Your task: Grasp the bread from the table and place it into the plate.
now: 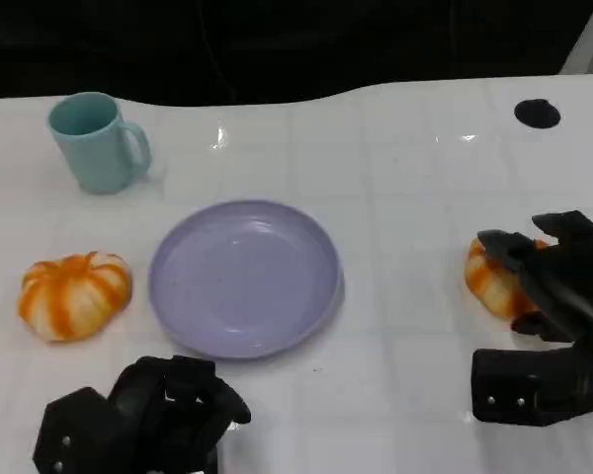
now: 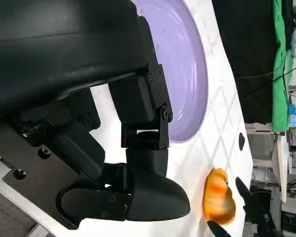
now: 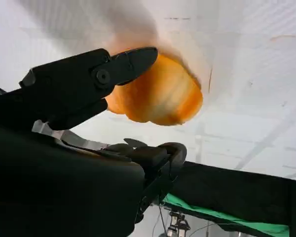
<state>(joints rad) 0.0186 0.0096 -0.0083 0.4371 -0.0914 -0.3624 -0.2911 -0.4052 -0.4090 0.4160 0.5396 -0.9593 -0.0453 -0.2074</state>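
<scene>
Two orange-and-white striped breads lie on the white table. One bread (image 1: pixel 74 294) sits left of the empty lavender plate (image 1: pixel 245 276). The other bread (image 1: pixel 489 281) lies far right, and my right hand (image 1: pixel 553 296) reaches around it with fingers spread on both sides. The right wrist view shows that bread (image 3: pixel 163 96) between an upper finger (image 3: pixel 89 81) and the lower fingers of my right hand (image 3: pixel 74 148); no firm grip shows. My left hand (image 1: pixel 153 415) hovers by the front edge, below the plate, fingers curled in on nothing. The left wrist view shows the plate (image 2: pixel 185 74) and the far bread (image 2: pixel 219 202).
A teal mug (image 1: pixel 97 141) stands at the back left, behind the left bread. A black round spot (image 1: pixel 537 113) marks the table at the back right. The table's far edge meets a dark background. Bare white table lies between the plate and the right bread.
</scene>
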